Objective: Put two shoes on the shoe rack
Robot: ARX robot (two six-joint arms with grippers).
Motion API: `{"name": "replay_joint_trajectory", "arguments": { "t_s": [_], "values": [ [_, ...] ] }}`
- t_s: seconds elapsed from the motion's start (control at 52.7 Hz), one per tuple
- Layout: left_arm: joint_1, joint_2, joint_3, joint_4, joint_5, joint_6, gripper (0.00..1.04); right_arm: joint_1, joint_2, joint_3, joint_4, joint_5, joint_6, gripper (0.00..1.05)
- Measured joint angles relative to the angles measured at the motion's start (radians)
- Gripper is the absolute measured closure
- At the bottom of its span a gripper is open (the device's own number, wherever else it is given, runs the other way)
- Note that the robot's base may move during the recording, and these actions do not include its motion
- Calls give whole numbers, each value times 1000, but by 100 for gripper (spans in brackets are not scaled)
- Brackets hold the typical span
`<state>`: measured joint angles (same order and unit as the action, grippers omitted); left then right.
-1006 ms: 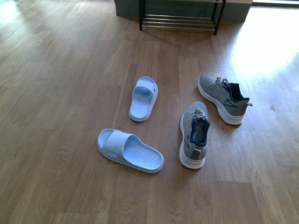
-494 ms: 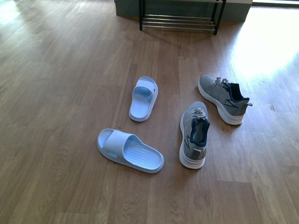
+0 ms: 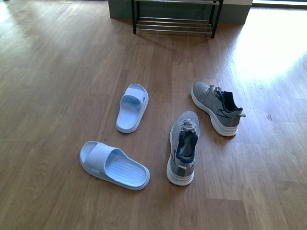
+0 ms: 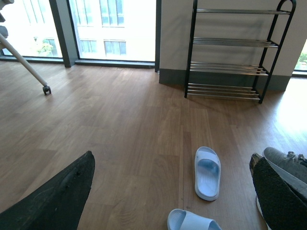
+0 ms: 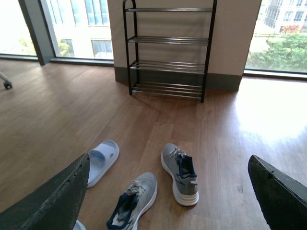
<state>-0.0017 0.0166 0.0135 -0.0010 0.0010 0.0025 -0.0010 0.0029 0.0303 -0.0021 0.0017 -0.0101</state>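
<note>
Knit-cloth sneakers (image 3: 183,148), smooth matt slides (image 3: 114,166), glossy wood floor (image 3: 48,72), black metal rack (image 5: 168,40) with chrome bars.

Wood floor (image 3: 57,72) carried the near sneaker (image 3: 183,147), toe pointing away, w/ the far sneaker (image 3: 216,108) just beyond to its right, not touching. Left of them lay the far slide (image 3: 132,108) & near slide (image 3: 113,165), apart. Shoe rack (image 3: 173,24) stood at the back.

A wood-plank floor (image 3: 57,72) meets a beige wall (image 5: 230,28) flanked by tall, sunlit windows (image 4: 115,24).
</note>
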Motion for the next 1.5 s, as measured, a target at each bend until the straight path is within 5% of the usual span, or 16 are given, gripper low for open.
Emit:
{"name": "replay_joint_trajectory", "arguments": {
  "t_s": [1.5],
  "values": [
    [0, 0, 0, 0, 0, 0, 9, 0, 0, 0, 0, 2, 0, 9]
  ]
}}
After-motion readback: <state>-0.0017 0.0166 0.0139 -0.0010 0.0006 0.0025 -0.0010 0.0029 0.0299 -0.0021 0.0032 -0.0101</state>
